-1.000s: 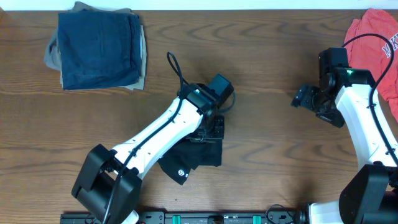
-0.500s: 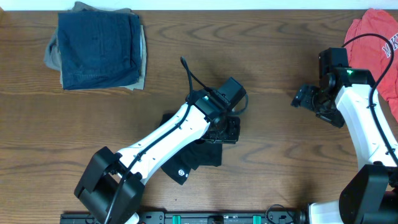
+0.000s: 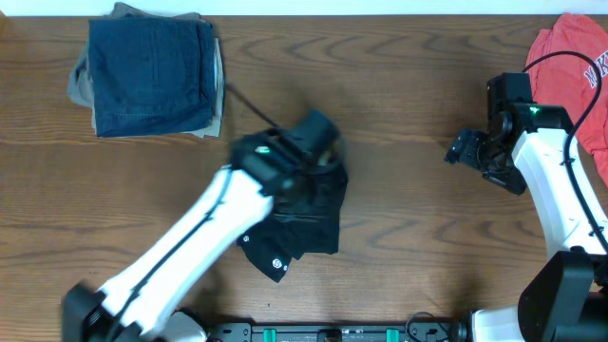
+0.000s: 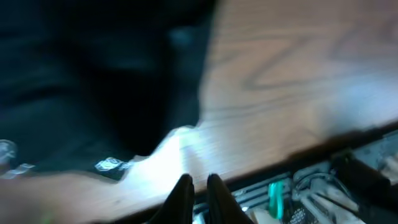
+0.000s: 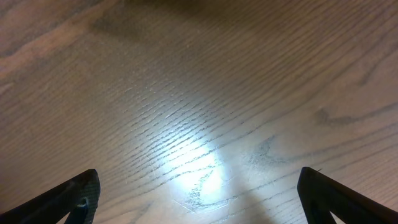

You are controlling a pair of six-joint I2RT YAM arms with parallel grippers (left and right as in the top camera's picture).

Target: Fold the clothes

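Note:
The clothes, a black garment (image 3: 309, 226) with a small white round logo (image 3: 276, 265), lie crumpled on the wooden table near its front middle. In the left wrist view the garment (image 4: 93, 81) fills the blurred upper left, with a white mark at its edge. My left gripper (image 4: 198, 184) is shut with nothing between its fingers. It hangs above the garment, and its arm (image 3: 285, 161) is motion-blurred in the overhead view. My right gripper (image 3: 463, 149) stands wide open over bare table at the right, its fingers (image 5: 81, 193) far apart and empty.
A folded dark-blue denim and tan pile (image 3: 152, 71) sits at the back left. A coral-red shirt (image 3: 570, 57) lies at the back right corner, behind the right arm. A black rail with green parts (image 4: 311, 186) runs along the table's front edge.
The left arm swung right over the garment, then back left and up, and is blurred now. The garment's top right edge shows more. The right arm has not moved.

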